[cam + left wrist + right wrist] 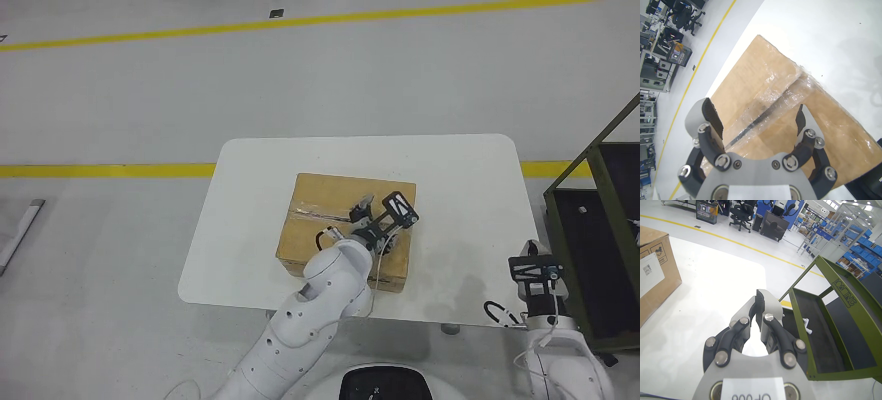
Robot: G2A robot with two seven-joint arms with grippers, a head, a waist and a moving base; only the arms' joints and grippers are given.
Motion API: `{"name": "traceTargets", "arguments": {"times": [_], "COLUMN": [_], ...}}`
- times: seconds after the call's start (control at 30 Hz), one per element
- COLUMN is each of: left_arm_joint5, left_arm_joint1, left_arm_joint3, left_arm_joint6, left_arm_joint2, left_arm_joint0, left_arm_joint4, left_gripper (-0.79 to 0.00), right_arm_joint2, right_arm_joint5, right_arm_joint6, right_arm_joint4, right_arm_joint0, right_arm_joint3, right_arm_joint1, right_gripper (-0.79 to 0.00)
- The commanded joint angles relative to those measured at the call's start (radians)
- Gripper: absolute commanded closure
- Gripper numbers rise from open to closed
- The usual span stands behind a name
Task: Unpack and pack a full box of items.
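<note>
Because the box (318, 212) sits taped shut on the table (250, 200), you hold the left gripper (753, 107) spread open over its seam (762, 115), likely to start unpacking, with the right gripper (758, 306) pinched closed, idle by the cart (844, 298).

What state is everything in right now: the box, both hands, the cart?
cardboard box: flaps shut, clear tape over the top seam, sitting on the table.
left hand: open, empty, above the taped seam.
right hand: shut, empty, over the table near the cart.
green cart: a tray holds one small white part.
</note>
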Motion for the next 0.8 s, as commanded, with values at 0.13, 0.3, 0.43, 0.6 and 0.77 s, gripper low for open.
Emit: {"name": "traceTargets", "arguments": {"times": [0.13,0.3,0.43,0.6,0.77], "left_arm_joint5": [0.007,0.007,0.008,0.017,0.025], "left_arm_joint1": [-0.010,-0.015,-0.019,-0.023,-0.024], "left_arm_joint3": [0.020,0.026,0.035,0.035,0.005], "left_arm_joint6": [0.027,0.036,0.047,0.056,0.061], "left_arm_joint2": [0.004,-0.002,-0.006,-0.015,-0.047], "left_arm_joint0": [0.002,0.006,0.008,0.014,0.032], "left_arm_joint4": [0.000,0.005,0.013,0.019,-0.006], "left_gripper": [-0.348,-0.320,-0.256,-0.215,-0.206], "right_arm_joint2": [-0.001,-0.003,-0.005,-0.007,-0.013], "right_arm_joint5": [0.004,0.006,0.006,0.008,0.007], "right_arm_joint6": [0.004,0.008,0.010,0.010,0.009], "right_arm_joint4": [-0.001,0.000,0.002,0.003,0.002], "right_arm_joint0": [0.004,0.008,0.010,0.011,0.014], "right_arm_joint3": [0.001,0.006,0.009,0.015,0.015], "right_arm_joint1": [-0.001,-0.001,-0.002,-0.003,-0.003], "right_gripper": [0.000,0.000,0.000,0.000,0.000]}}
